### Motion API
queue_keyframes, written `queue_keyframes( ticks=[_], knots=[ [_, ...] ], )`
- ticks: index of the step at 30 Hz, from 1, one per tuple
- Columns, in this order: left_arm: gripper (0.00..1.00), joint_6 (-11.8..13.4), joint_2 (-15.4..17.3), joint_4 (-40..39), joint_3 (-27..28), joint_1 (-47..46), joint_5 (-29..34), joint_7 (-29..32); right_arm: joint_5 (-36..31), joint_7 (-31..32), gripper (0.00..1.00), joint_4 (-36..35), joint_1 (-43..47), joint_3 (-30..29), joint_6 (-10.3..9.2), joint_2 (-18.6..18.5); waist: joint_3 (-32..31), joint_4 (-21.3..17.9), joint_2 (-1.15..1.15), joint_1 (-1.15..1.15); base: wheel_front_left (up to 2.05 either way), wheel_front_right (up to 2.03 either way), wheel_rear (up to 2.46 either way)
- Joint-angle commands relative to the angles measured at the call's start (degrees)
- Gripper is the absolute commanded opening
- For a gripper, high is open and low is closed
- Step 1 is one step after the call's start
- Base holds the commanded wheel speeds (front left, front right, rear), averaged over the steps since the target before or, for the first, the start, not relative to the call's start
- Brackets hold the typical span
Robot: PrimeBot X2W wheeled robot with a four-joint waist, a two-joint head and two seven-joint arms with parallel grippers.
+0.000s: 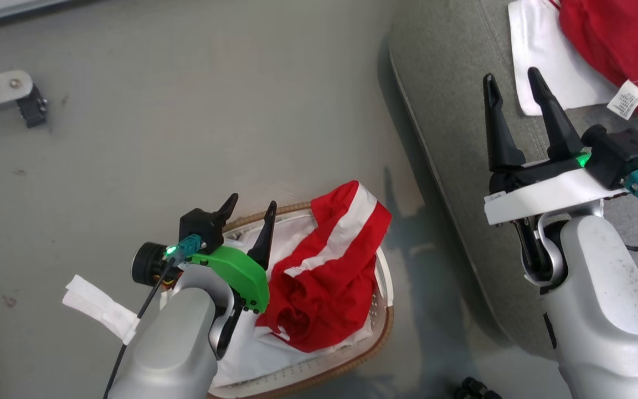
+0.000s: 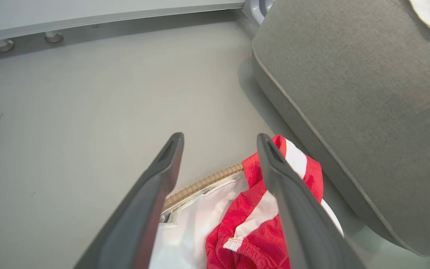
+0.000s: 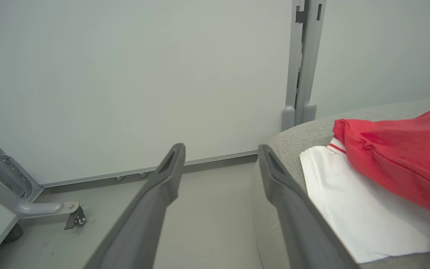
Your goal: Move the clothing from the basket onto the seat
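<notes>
The left gripper [image 1: 252,202], open and empty at the 9 o'clock side of the oval white perforated plastic basket [image 1: 294,209], could snag the white lining [image 1: 258,349] instead of the red white-striped garment [image 1: 324,271] heaped toward 3 o'clock, while the right gripper [image 1: 512,75] hovers open and empty over the large grey fabric seat [image 1: 452,83].

Clothing [image 1: 330,266] in basket [image 1: 319,367], seat [image 1: 452,83] to its R.

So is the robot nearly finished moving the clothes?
Maybe halfway. Done: some red and white clothing lies on the seat. In hand: nothing. The left gripper hangs open above the basket, and the right gripper is open and empty over the seat's edge. Left: a red striped garment in the basket needs lifting across.
</notes>
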Motion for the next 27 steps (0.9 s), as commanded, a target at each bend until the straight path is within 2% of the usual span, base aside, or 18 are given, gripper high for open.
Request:
queue_keyframes(
  ticks=[1,12,21,22,27],
  knots=[
    [1.0,-0.2,0.5,1.4,-0.8,-2.0,-0.5,0.0,0.4,-0.3,1.0,-0.8,-1.3,0.1,-0.06,0.4,8.6,-6.3,0.0,0.0,0.0,0.0,0.0],
    [1.0,-0.3,0.5,14.9,-10.0,-9.7,-6.3,1.7,2.7,-0.3,1.0,-7.1,-4.6,1.0,-0.07,1.0,18.4,-10.2,0.0,0.0,0.0,0.0,0.0],
    [1.0,-0.3,0.5,18.1,-16.3,-12.8,-11.1,4.8,1.4,-0.3,1.0,-8.0,-4.8,1.8,-0.06,1.0,23.0,-10.1,0.0,0.0,0.0,0.0,0.0],
    [1.0,-0.3,0.5,18.6,-20.1,-13.6,-12.2,6.2,0.4,-0.3,1.0,-8.4,-5.0,1.0,-0.06,1.0,23.9,-9.5,0.0,0.0,0.0,0.0,0.0],
    [1.0,-0.3,0.5,20.4,-23.4,-15.0,-13.7,7.0,-0.8,-0.3,1.0,-8.4,-5.2,0.6,-0.06,1.0,24.5,-8.7,0.0,0.0,0.0,0.0,0.0]
  ],
)
